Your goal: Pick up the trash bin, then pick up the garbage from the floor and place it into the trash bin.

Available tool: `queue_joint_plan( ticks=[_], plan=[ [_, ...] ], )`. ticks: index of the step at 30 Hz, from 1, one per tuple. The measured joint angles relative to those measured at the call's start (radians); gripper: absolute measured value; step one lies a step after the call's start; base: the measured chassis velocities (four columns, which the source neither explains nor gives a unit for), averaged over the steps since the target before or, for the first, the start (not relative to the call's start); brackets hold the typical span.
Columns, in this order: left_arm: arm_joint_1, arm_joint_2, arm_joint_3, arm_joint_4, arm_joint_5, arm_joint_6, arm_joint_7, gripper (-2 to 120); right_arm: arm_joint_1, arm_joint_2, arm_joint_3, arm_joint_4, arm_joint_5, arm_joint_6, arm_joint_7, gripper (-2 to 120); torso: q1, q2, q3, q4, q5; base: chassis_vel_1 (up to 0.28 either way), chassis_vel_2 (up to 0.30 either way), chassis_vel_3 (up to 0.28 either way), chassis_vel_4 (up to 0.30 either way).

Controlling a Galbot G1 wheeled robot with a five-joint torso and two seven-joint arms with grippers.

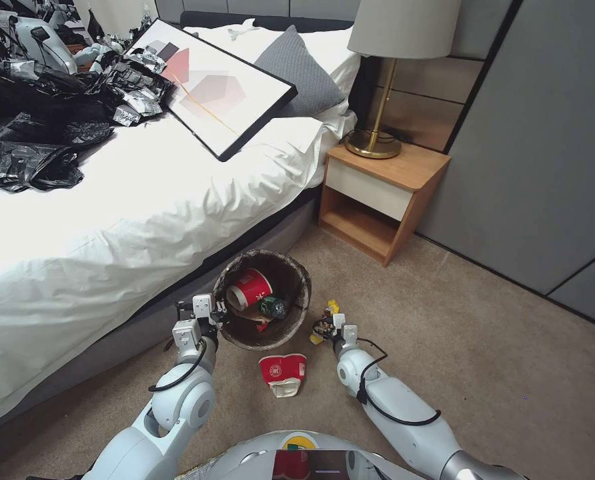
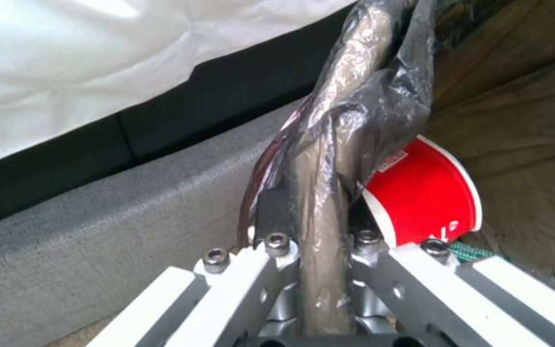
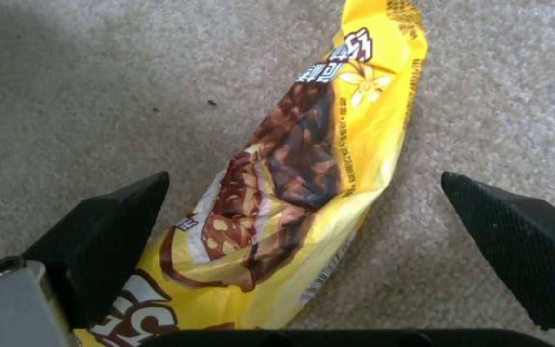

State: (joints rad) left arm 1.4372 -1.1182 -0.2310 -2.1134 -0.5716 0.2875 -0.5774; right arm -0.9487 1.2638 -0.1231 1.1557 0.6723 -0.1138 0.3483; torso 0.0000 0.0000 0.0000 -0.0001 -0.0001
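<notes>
Beside the bed, on the carpet, the bin is seen: a small round bucket with a dark brown liner folded over its rim. Inside the bin a red-and-white cup lies on its side next to a small green-labelled bottle. The bin's left rim is pinched by the left gripper; in the left wrist view its fingers are clamped on the crinkled liner, with the red cup just behind. Just beside the bin, on the side away from the bed, the right gripper is lowered over a yellow snack wrapper printed with a chocolate bar. Its black fingers are spread wide, one on each side of the wrapper, the wrapper lying flat on the carpet between them and ungripped. A second crushed red-and-white cup lies on the carpet just in front of the bin.
</notes>
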Motion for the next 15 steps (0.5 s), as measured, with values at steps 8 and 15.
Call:
queue_joint_plan(
  ticks=[8, 15],
  plan=[
    [0.000, 0.001, -0.002, -0.002, -0.001, 0.000, -0.001, 0, 0.001, 0.004, -0.001, -0.007, 0.000, 0.000, -0.005, 89, 0.000, 0.000, 0.000, 0.0001, 0.0000, 0.000, 0.000, 0.000, 0.000],
    [0.000, 0.001, -0.003, -0.002, -0.001, -0.001, -0.001, 0, 0.002, 0.012, -0.002, -0.023, -0.018, 0.009, -0.027, 61, 0.000, 0.000, 0.000, 0.0000, 0.0000, 0.000, 0.000, 0.000, 0.000]
  ],
)
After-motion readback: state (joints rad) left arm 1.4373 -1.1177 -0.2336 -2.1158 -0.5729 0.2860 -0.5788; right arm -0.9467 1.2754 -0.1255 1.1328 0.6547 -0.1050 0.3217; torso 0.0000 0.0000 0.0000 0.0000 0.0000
